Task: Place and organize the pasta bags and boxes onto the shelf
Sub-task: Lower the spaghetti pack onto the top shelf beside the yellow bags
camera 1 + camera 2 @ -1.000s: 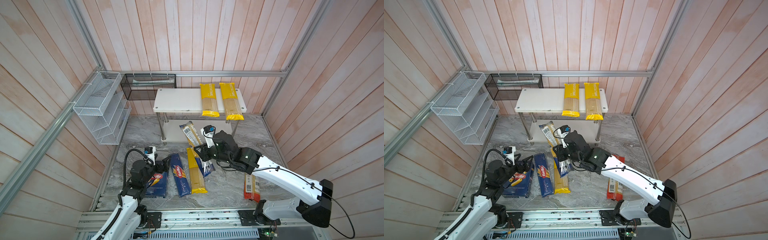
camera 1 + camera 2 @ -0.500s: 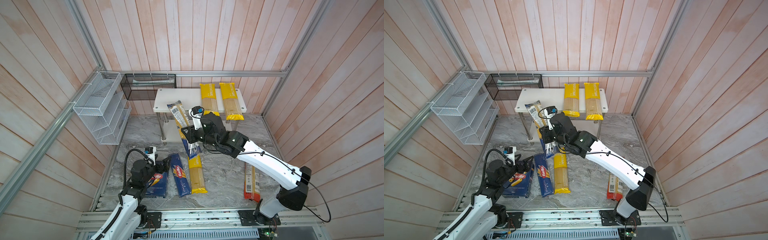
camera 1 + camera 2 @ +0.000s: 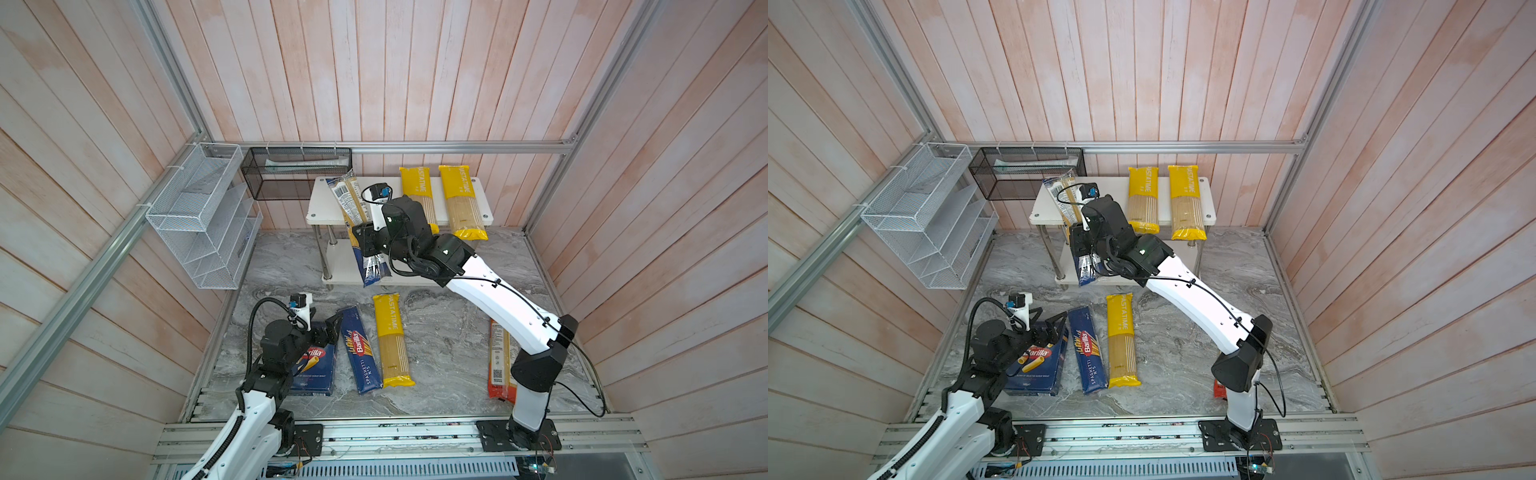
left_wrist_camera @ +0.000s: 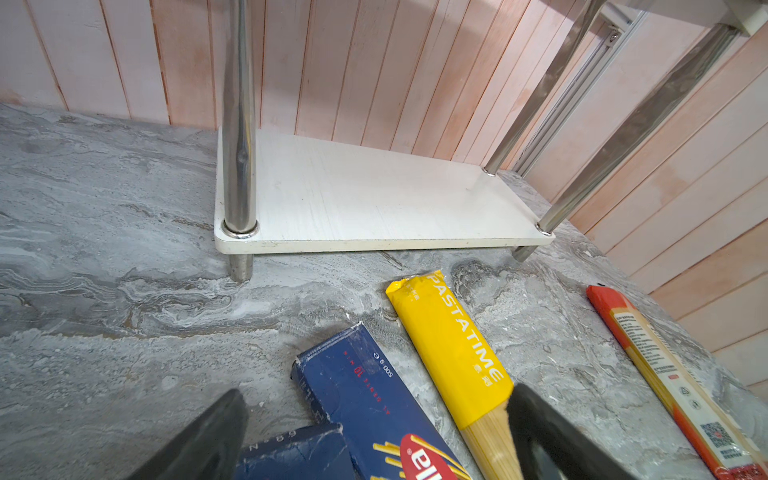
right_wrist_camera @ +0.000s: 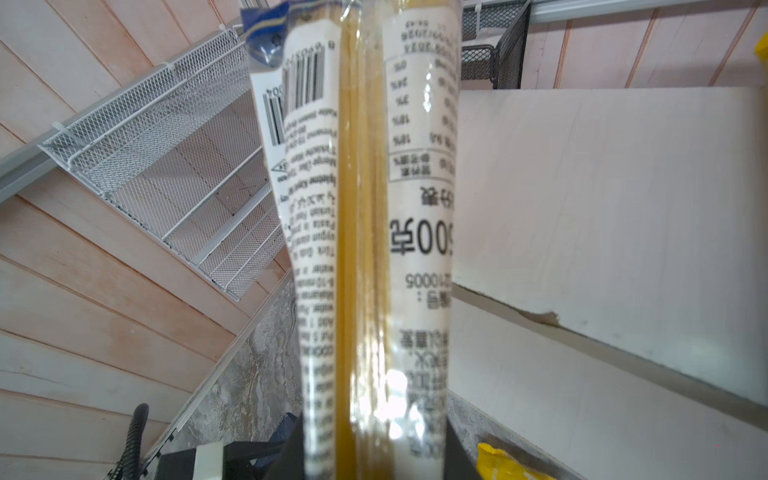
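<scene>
Right tool (image 3: 369, 246): clenched round the middle of the blue-ended bag (image 3: 347, 194), which fills the right wrist view (image 5: 361, 208).
Blue-ended bag position: up off the tabletop (image 3: 449, 332) and slanted. In both top views its barcode end lies over the left part of the shelf's top board and its dark-blue end hangs in front of the lower board. I cannot tell whether it touches the board.
Shelf (image 3: 323, 204): stands at the back of the tabletop. The left wrist view shows its lower board (image 4: 374, 199).
Inner yellow bag (image 3: 417, 195): flat on the top board, just right of the right arm's wrist.
Outer yellow bag (image 3: 462, 201): flat on the top board, beside the inner one, with its near end past the front edge.
Loose yellow bag (image 3: 391, 340): on the tabletop in front of the shelf.
Spaghetti box (image 3: 360, 353): on the tabletop, just left of the loose yellow bag.
Rigatoni box (image 3: 316, 366): flat on the tabletop, left of the Spaghetti box.
Red-ended bag (image 3: 498, 357): on the tabletop at the right, partly behind the right arm.
Left tool (image 4: 374, 436): released, with its fingers spread wide over the far end of the Rigatoni box. It grasps nothing.
</scene>
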Action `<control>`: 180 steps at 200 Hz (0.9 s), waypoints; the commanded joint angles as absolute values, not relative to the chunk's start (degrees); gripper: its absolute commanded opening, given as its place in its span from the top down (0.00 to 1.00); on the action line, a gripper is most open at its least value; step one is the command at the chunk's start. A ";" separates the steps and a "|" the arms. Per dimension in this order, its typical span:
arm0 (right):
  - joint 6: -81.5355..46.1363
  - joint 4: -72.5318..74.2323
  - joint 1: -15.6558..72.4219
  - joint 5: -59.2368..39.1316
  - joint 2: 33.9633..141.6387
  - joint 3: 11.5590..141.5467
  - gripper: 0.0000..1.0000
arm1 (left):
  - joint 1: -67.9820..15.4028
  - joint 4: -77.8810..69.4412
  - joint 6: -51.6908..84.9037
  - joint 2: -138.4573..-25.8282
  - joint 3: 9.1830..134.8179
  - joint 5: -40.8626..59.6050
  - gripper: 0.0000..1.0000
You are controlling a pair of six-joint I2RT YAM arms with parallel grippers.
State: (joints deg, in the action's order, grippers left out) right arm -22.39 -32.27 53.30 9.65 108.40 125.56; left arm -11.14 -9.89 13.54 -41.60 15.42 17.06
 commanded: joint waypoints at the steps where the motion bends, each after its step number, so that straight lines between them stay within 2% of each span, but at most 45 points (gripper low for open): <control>1: -20.72 -27.42 51.96 11.09 108.72 132.07 0.94 | -10.98 -10.76 12.40 -42.15 15.78 18.38 0.00; 63: -20.21 -28.35 48.61 10.22 114.40 141.32 0.94 | -10.97 -10.67 12.50 -41.45 15.37 18.12 0.00; 180: -22.90 -23.64 43.92 13.43 117.15 141.92 0.94 | -10.91 -10.74 12.40 -41.79 15.52 18.29 0.00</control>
State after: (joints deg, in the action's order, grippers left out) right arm -21.45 -32.69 45.17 11.53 117.64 137.91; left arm -11.14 -9.89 13.17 -42.28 15.42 17.58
